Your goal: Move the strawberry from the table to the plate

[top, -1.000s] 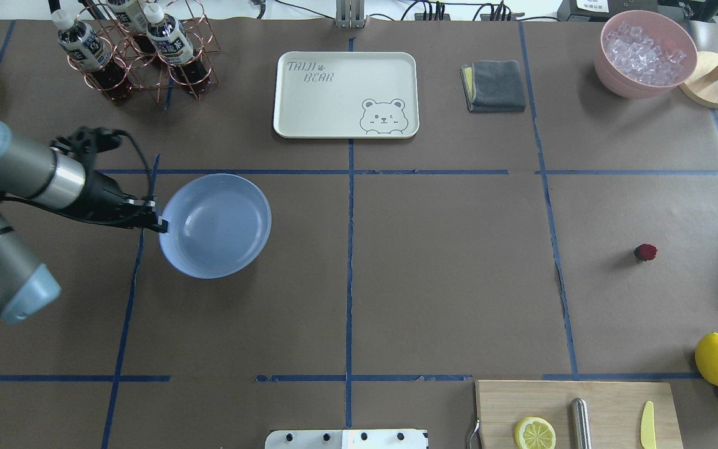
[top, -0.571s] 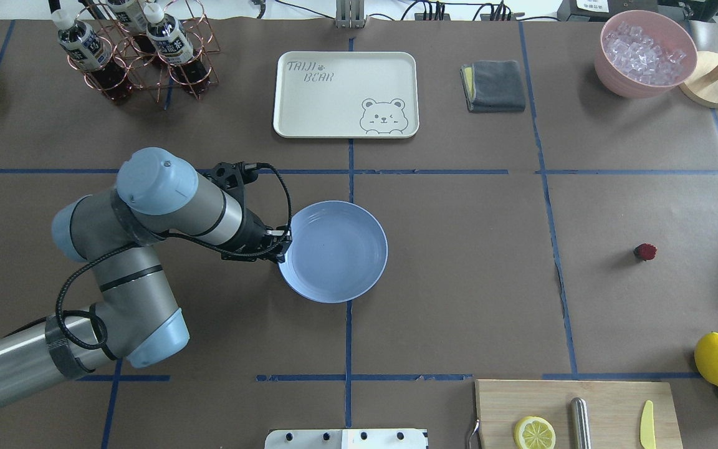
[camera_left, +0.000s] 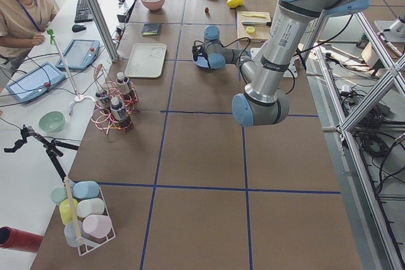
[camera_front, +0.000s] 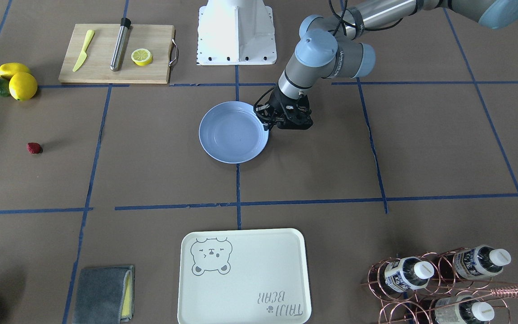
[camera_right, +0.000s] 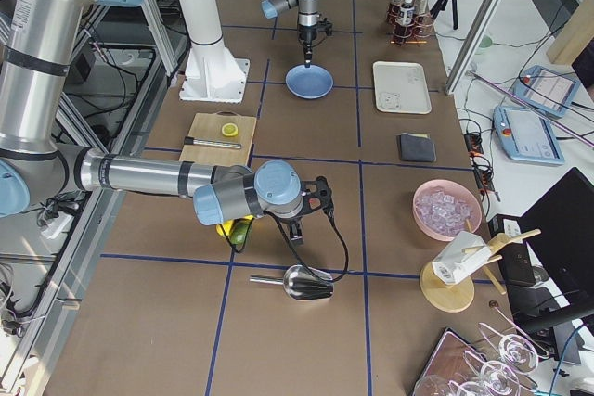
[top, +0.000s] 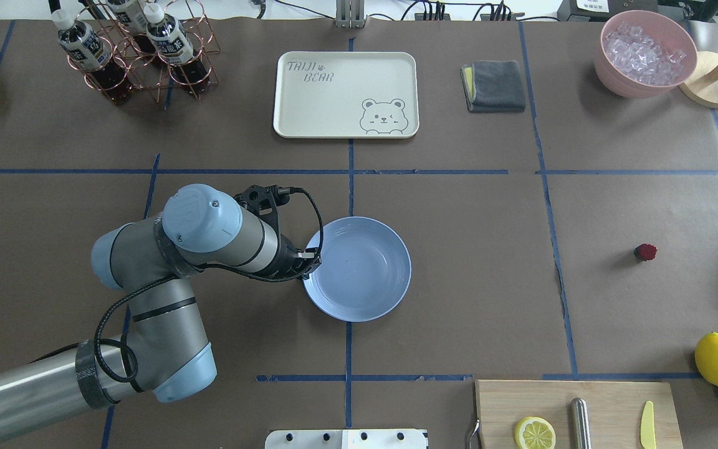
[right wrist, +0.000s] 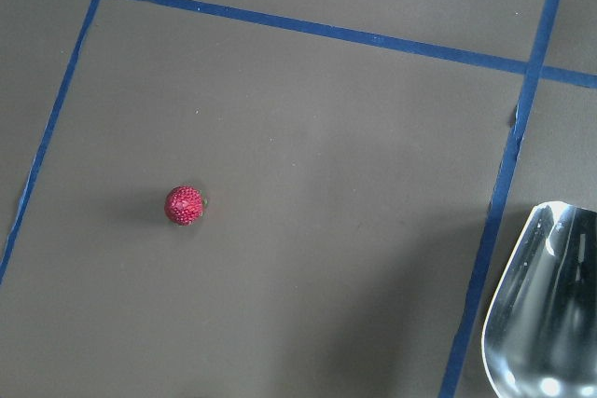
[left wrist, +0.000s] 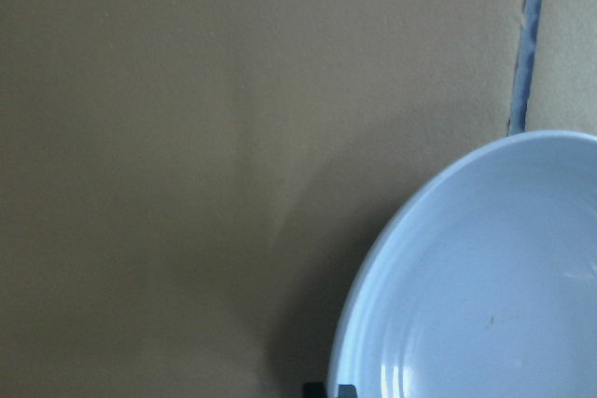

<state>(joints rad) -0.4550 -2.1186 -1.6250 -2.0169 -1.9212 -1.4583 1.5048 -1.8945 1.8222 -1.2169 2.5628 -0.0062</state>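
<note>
Left gripper (top: 309, 257) pinches the plate (top: 368, 299) rim at its 9 o'clock, mid-table (top: 471, 299). Can't tell if the plate is resting or lifted. Right gripper (camera_right: 314, 199): spread or closed, can't tell. Strawberry (top: 645, 252) lies on the table at the plate's 3 o'clock, well apart.

Likely step: staging the plate, pick not begun. Next: right arm descends over the berry, light pinch, it may roll. Berry reads near-round; long axis and tip direction too small to tell.

R pincer (camera_right: 297, 228) state unclear; plate (left wrist: 485, 277) cut by wrist-view edge.
</note>
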